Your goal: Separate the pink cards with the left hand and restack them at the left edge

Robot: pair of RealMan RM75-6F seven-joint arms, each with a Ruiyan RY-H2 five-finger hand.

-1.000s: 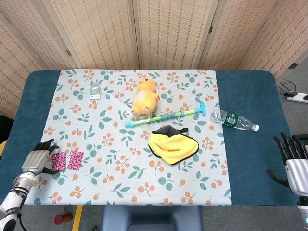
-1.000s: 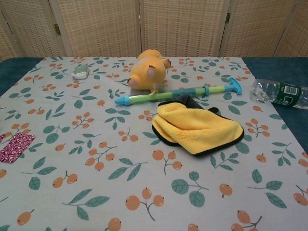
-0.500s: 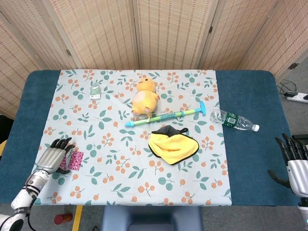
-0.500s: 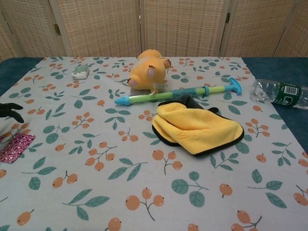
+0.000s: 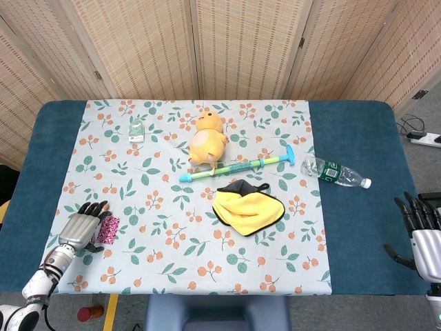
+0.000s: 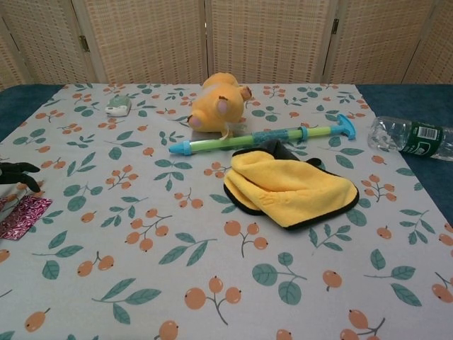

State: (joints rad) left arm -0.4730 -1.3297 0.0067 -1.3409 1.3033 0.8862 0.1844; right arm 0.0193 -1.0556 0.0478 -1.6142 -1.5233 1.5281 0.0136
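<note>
The left hand (image 5: pixel 83 222) lies palm down near the left edge of the floral tablecloth (image 5: pixel 172 262), its forearm running back toward the table's near left corner. Its dark fingers (image 5: pixel 94 209) are spread and rest over the pink cards (image 5: pixel 109 228), covering all but the rightmost part; whether it grips a card cannot be told. In the chest view only fingertips (image 6: pixel 18 170) show at the left border, above a pink card (image 6: pixel 23 214). The right hand (image 5: pixel 422 231) hovers off the table's right edge, fingers apart and pointing up, holding nothing.
</note>
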